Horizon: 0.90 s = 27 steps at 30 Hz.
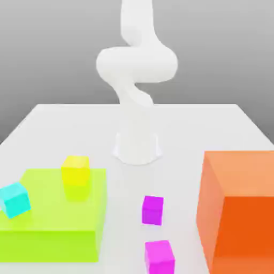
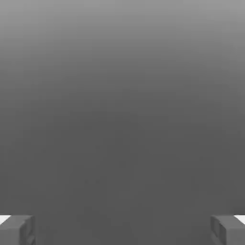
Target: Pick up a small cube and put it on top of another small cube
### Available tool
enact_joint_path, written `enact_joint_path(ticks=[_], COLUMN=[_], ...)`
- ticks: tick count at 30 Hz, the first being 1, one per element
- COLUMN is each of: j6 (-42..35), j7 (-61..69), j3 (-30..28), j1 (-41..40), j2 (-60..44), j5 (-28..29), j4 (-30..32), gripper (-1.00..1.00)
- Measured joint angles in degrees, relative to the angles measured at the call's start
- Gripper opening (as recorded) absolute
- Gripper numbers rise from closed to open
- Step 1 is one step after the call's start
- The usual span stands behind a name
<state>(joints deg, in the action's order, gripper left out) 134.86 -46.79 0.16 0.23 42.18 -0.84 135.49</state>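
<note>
Hand [image 2: 122, 230] open. Purple cube [image 1: 152, 210] and magenta cube [image 1: 160, 258] on the white desk [image 1: 182, 128], apart, between green block [image 1: 48, 238] and orange box [image 1: 243, 230]. Yellow cube [image 1: 75, 170] and cyan cube [image 1: 15, 200] sit atop the green block.

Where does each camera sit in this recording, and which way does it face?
Exterior view: off the arm, facing the robot's base and looking down on the table; the white arm rises behind the cubes.
Hand view: on the hand, looking out past the open gripper at a plain grey background; both fingertips show.
Shared: no object can be matched between them; the grey background resembles the exterior view's.
</note>
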Motion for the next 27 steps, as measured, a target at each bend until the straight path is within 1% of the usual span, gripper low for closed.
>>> enact_joint_path(ticks=[11,14,17,19,22,25,26,27], j6=[16.1,21.0,27.2,32.5,38.1,43.4,44.5,44.5], j7=[-5.9,-8.3,-11.8,-14.5,-17.0,-18.1,-18.2,-18.2], j3=[3.2,4.6,6.3,6.1,4.0,1.0,0.3,0.3], j1=[1.0,1.2,0.9,0.9,2.3,5.2,5.8,5.8], j2=[-19.7,-25.8,-33.6,-40.5,-47.5,-53.8,-55.2,-55.2], j5=[-3.3,-3.5,-2.5,-0.1,3.0,4.2,4.3,4.3], j4=[19.2,24.9,30.9,32.5,32.0,31.1,30.9,30.9], gripper=[0.0,0.0,0.0,0.0,0.0,0.0,-1.0,-1.0])
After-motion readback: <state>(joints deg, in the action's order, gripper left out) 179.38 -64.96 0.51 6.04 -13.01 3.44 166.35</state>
